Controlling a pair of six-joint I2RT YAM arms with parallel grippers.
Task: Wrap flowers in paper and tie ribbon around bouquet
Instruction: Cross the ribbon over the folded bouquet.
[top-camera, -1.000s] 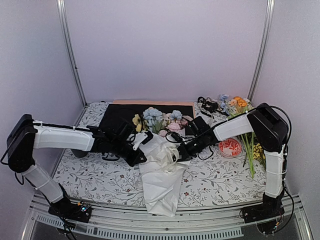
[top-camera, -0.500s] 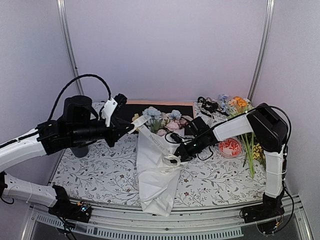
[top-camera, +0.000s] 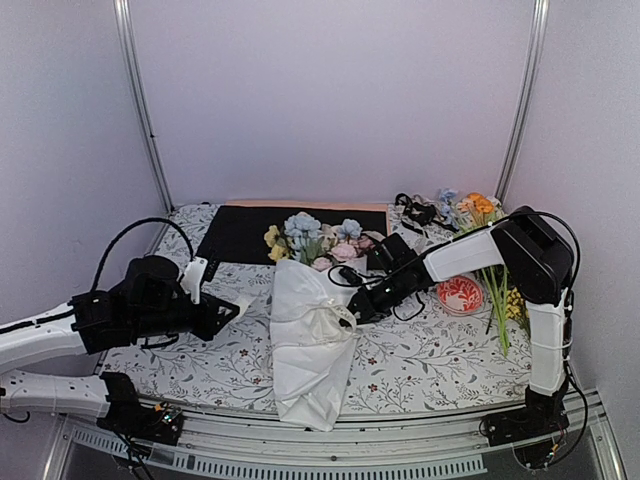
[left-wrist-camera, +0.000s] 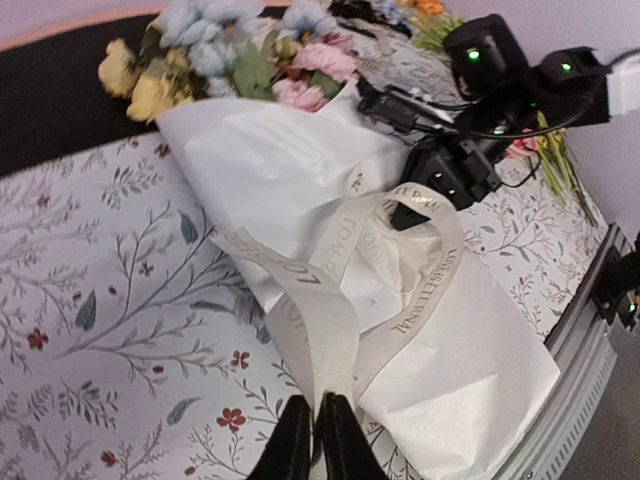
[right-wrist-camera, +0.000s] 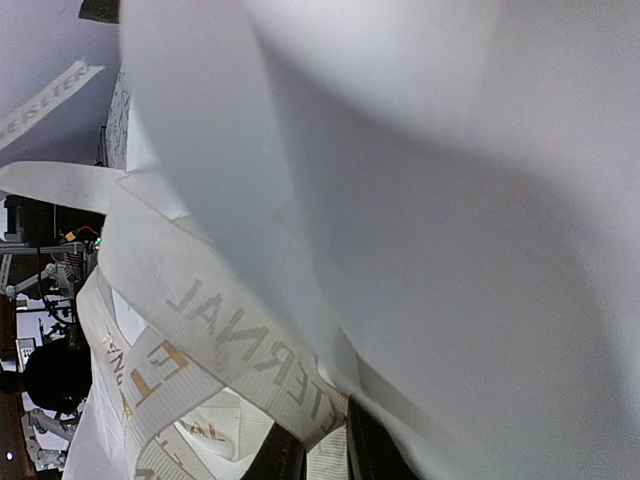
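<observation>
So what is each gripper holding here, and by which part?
Both hold the ribbon. The left gripper pinches the strands trailing away from the bouquet; the right gripper pinches the printed loop right against the paper.

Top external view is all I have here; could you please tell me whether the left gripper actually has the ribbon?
Observer: Yes. In the left wrist view the left gripper is shut on the ribbon, which runs up to a loop on the bouquet.
Operator: Thank you. And the right one?
Observer: The right wrist view shows the right gripper pinching a ribbon band close beside the white paper.
Operator: Is the ribbon printed?
Observer: Yes, its gold lettering reads "ETERNAL".
</observation>
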